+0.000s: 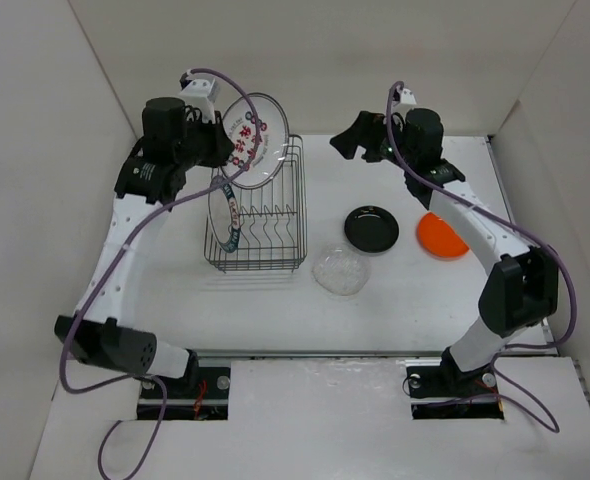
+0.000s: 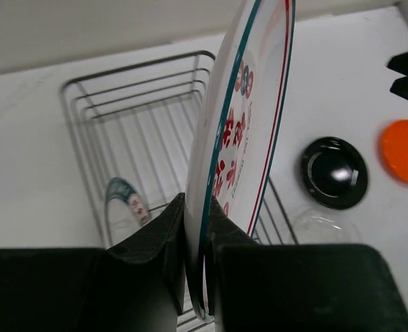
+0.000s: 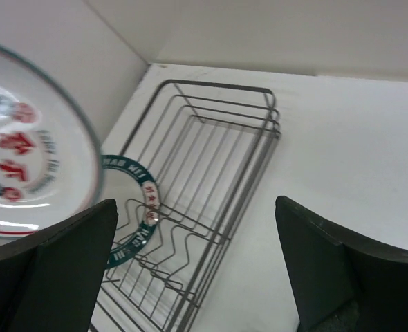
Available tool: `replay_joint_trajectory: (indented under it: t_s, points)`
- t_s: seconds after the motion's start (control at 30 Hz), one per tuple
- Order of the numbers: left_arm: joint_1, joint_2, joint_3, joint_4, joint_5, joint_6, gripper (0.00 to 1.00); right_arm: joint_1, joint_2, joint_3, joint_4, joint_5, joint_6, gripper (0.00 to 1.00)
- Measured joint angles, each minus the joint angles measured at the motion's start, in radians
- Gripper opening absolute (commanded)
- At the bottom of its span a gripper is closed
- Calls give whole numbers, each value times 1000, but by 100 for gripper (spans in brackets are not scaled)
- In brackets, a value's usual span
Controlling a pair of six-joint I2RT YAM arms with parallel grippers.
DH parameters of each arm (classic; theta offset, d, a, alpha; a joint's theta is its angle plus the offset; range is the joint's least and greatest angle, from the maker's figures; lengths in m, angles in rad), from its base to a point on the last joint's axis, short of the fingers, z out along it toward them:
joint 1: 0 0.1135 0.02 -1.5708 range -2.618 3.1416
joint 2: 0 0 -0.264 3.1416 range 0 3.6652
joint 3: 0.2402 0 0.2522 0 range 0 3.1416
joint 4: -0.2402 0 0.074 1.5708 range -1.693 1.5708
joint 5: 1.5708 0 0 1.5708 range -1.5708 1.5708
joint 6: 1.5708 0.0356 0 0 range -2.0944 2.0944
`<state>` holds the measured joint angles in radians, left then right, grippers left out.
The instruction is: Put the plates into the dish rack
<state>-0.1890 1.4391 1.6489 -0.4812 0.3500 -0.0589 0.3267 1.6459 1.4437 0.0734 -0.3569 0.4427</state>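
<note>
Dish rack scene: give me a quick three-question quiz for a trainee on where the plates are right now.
1. True or false: the left tool is shut on the red-character plate.
2. How many plates stand inside the dish rack?
3. Which plate on the table lies nearest the rack? A: black plate. B: orange plate. C: clear glass plate.

Key:
1. True.
2. One, the patterned-rim plate.
3. C.
</note>
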Motion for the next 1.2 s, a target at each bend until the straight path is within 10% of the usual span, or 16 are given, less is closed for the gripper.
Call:
replay_joint_trajectory:
  t_s: [0.43, 1.2]
  points:
    - [-237, -6, 4, -293, -782, -27, 0, 9, -100, -23, -228, 204, -39, 100]
    - [-243, 146, -24, -348, -830, -91, 0, -25, -148, -119, -268, 226, -47, 100]
